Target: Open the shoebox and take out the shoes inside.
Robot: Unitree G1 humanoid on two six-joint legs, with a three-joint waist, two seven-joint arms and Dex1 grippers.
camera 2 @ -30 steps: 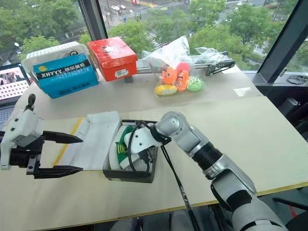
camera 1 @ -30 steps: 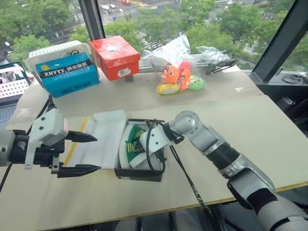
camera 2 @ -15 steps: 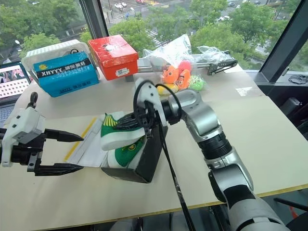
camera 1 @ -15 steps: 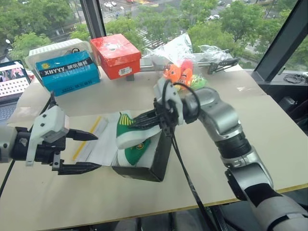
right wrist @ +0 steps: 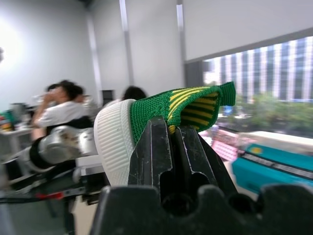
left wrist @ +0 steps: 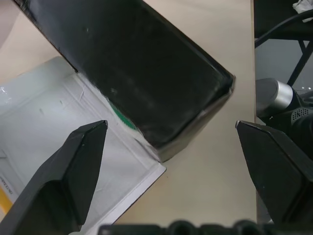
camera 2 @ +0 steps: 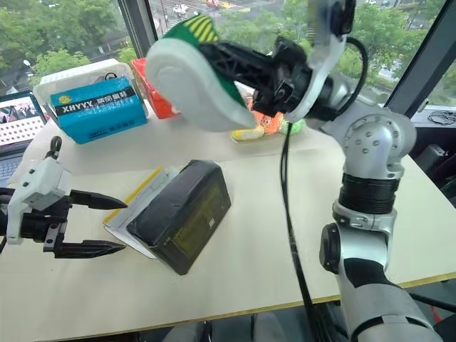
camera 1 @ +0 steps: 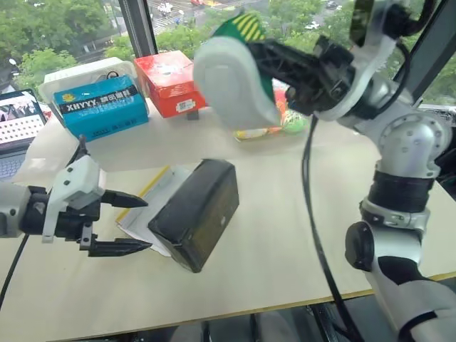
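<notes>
1. While it hovers low over the tan table (camera 1: 335, 206), the left gripper (camera 1: 135, 224) has its two black fingers spread wide and holds nothing
2. Just past its tips, the flat cardboard shoebox (camera 1: 196, 212) lies tipped over, black side up, by its yellow-edged white lid (camera 1: 146, 203)
3. High above, the right gripper (right wrist: 168, 147) is squeezed tight on a small green shoe with a white sole (camera 1: 235, 75)
4. Far back stand a blue box (camera 1: 100, 107) and a red box (camera 1: 171, 82)

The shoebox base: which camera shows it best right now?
The left eye view: the black shoebox base lies tipped on its side by its open lid. The right eye view shows the same. The left wrist view catches one corner between the open left gripper fingers.
</notes>
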